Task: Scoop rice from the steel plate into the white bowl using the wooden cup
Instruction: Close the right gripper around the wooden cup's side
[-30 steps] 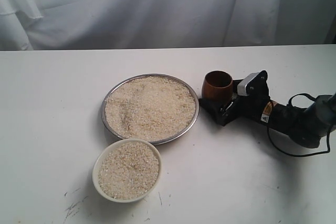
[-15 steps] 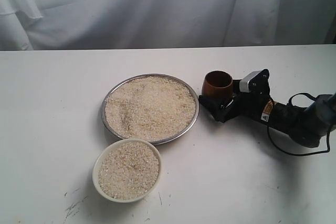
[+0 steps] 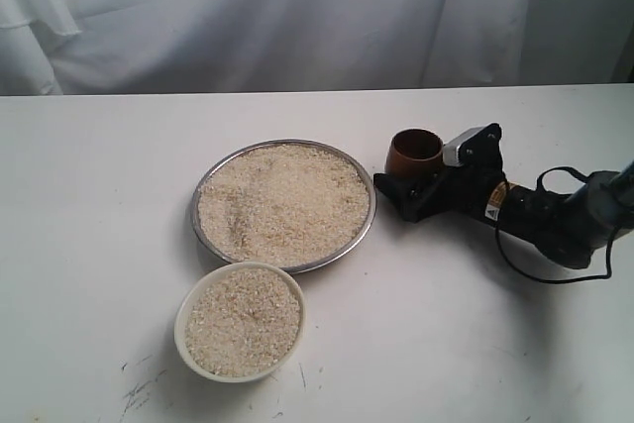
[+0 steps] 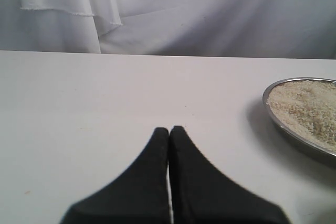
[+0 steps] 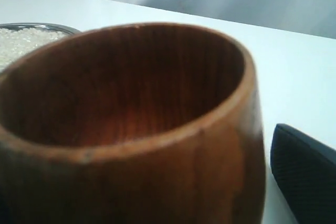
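The wooden cup (image 3: 414,151) stands upright on the table just right of the steel plate (image 3: 194,213), which is heaped with rice (image 3: 282,203). My right gripper (image 3: 401,185) lies low at the cup with its jaws spread wide. In the right wrist view the cup (image 5: 131,129) fills the picture, and a strip of table shows between it and the one visible finger (image 5: 307,174). The white bowl (image 3: 179,324) in front of the plate holds rice (image 3: 243,322). My left gripper (image 4: 169,129) is shut and empty over bare table, with the plate's rim (image 4: 294,135) to one side.
A white cloth backdrop (image 3: 297,17) hangs behind the table's far edge. The right arm's black cable (image 3: 540,274) loops over the table at the right. Dark scuff marks (image 3: 144,383) lie near the front left.
The right gripper has shifted a little and stayed low beside the cup, its jaws staying wide. The cup, plate and bowl have hardly moved.
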`<state>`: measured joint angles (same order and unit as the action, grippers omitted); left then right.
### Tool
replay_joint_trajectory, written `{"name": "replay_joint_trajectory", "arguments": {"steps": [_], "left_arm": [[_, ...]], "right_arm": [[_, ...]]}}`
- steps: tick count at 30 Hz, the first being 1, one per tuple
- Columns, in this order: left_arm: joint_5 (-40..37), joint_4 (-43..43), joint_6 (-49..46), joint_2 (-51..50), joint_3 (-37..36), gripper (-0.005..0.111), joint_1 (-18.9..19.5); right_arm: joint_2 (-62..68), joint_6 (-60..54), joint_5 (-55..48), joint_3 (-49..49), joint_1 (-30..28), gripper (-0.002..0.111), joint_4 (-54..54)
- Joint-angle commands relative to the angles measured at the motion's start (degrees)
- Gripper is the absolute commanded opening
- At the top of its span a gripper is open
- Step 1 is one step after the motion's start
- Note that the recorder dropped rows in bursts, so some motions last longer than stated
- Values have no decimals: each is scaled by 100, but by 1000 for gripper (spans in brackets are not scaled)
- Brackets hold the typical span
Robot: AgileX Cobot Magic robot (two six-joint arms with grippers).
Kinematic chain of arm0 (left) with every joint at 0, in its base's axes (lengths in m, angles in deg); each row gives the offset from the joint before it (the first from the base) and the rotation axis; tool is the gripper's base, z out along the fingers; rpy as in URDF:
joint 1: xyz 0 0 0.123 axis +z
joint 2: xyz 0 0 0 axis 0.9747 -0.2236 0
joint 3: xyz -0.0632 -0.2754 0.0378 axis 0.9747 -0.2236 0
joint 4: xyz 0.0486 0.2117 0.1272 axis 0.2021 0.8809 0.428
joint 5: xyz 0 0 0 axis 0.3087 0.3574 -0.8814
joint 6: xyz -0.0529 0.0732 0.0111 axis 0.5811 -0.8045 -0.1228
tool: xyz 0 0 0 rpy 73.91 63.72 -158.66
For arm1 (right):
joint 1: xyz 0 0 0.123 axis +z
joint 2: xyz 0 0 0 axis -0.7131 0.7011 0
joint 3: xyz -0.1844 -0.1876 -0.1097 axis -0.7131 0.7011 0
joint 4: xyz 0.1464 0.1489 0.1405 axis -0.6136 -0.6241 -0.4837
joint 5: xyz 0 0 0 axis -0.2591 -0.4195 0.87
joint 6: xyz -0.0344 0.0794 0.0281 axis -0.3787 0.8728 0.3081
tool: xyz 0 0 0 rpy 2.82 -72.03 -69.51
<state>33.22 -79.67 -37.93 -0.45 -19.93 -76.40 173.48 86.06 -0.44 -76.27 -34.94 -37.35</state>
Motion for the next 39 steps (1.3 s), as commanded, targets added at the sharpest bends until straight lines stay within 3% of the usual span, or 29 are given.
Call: {"name": "replay_joint_trajectory", "arguments": {"steps": [1,17,30,33,39], "left_arm": [[36,-4,18,29,-26,0,-9],[36,-4,18,29,-26,0,-9],[36,-4,18,29,-26,0,-9],[36,-4,18,29,-26,0,-9],[36,-4,18,29,-26,0,-9]], "right_arm": [[-14,-66,-243,-121,112,92,-62],[102,221,-25,-209,178,92,-563],[325,235,-42,-461,178,83,-636],[328,235,-42,-461,178,66,-647],[186,1282,-179,-461,92,0,-205]]}}
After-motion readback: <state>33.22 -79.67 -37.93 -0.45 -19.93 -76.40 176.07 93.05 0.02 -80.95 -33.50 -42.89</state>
